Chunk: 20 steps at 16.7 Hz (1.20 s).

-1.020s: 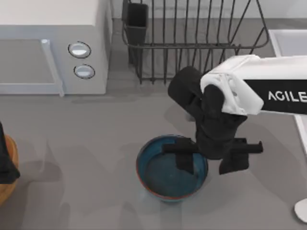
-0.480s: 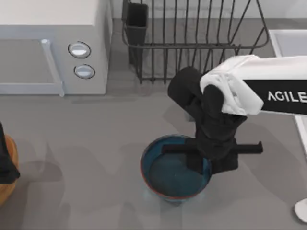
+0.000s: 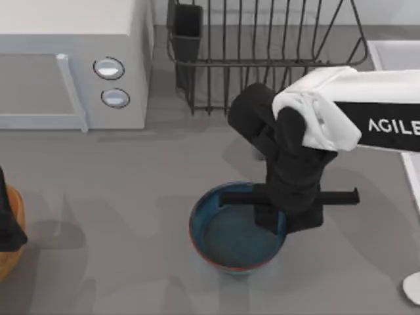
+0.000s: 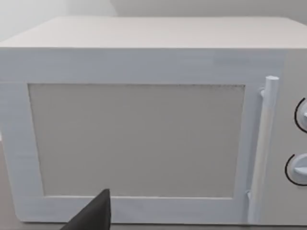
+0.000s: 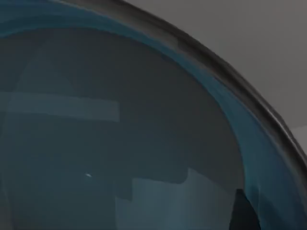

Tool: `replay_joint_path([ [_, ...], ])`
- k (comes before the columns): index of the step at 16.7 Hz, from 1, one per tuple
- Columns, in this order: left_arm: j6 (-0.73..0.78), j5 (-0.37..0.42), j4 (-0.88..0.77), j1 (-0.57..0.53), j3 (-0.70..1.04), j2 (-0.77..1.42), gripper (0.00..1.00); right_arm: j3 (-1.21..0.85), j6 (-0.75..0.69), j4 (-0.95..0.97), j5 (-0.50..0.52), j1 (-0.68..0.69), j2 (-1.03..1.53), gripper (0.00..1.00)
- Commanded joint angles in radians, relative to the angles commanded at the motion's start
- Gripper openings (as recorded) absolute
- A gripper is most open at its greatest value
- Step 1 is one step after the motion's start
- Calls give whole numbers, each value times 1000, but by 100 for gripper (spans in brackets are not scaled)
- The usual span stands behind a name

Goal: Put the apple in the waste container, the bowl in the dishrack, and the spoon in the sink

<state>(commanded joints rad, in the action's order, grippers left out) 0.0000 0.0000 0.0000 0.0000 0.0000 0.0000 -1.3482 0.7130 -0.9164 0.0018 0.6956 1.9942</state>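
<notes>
My left wrist camera looks straight at a white microwave. Its flat top is pale. The door has a big grey window with a white frame around it. A tall white handle stands upright beside the window. Past the handle I see two round knobs with dark rings, one above the other, both cut off at the edge. A dark pointed bit of my left gripper pokes up in front of the door.
</notes>
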Motion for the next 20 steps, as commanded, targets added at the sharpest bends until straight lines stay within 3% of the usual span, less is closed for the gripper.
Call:
replay_joint_path([
  [7, 0, 0, 0, 0, 0, 0, 100, -209, -3, -305, 0, -3, -80, 0],
  [14, 0, 0, 0, 0, 0, 0, 100, -232, -12, -316, 12, 4, -92, 0],
  [17, 0, 0, 0, 0, 0, 0, 100, -227, -70, -225, 102, 39, -129, 0],
  [20, 0, 0, 0, 0, 0, 0, 100, -212, -169, -47, 261, 94, -190, 0],
])
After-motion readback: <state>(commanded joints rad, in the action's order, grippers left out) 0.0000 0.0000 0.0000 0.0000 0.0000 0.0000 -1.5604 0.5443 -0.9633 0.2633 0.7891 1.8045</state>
